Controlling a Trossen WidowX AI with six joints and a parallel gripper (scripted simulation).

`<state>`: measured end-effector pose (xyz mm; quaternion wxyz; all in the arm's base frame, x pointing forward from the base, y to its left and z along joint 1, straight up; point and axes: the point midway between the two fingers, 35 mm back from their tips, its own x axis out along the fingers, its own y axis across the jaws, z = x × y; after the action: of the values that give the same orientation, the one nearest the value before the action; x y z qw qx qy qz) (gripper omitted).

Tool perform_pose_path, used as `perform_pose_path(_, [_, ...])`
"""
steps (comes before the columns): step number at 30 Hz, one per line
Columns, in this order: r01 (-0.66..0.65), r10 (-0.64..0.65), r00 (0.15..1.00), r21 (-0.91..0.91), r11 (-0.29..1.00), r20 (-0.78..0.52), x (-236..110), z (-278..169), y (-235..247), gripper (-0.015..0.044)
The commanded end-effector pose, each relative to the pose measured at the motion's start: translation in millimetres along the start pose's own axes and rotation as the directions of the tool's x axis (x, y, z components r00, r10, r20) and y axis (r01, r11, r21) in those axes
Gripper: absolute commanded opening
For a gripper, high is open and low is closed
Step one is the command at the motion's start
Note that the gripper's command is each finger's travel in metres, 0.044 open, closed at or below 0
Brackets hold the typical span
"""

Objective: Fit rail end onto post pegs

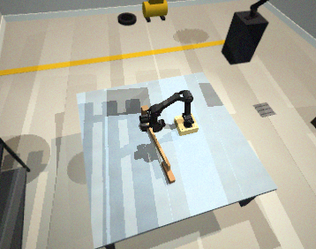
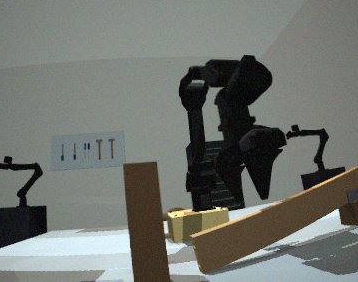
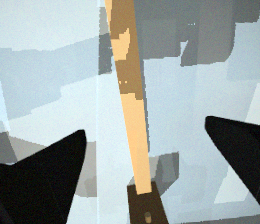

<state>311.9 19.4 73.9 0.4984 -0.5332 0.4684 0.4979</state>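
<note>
The long wooden rail (image 1: pixel 161 152) (image 2: pixel 281 220) (image 3: pixel 133 110) lies slanted, its near end down on the table just in front of the short wooden post (image 1: pixel 145 109) (image 2: pixel 146 220) (image 3: pixel 146 205). Its far end rests on the low footboard block (image 2: pixel 353 214). My gripper (image 1: pixel 146 123) (image 2: pixel 246 180) (image 3: pixel 146 128) is open and empty. It hangs above the rail's near end, close to the post, with one finger on each side of the rail in the wrist view. The gripper is not touching the rail. I cannot make out the pegs clearly.
The arm's base stands on a pale yellow block (image 1: pixel 187 128) (image 2: pixel 196 222) right of the rail. The table (image 1: pixel 221 168) ends close behind the post and beyond the footboard. A black pedestal with another arm (image 1: pixel 244 35) stands on the floor far off.
</note>
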Motion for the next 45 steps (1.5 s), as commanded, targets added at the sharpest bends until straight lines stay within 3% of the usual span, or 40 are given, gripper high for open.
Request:
perform_pose_path(1, [-0.033, 0.033, 0.999, -0.055, 0.998, 0.009, 4, 5, 7, 0.044])
perform_pose_path(45, [-0.033, 0.033, 0.999, -0.055, 0.998, 0.009, 66, 4, 7, 0.044])
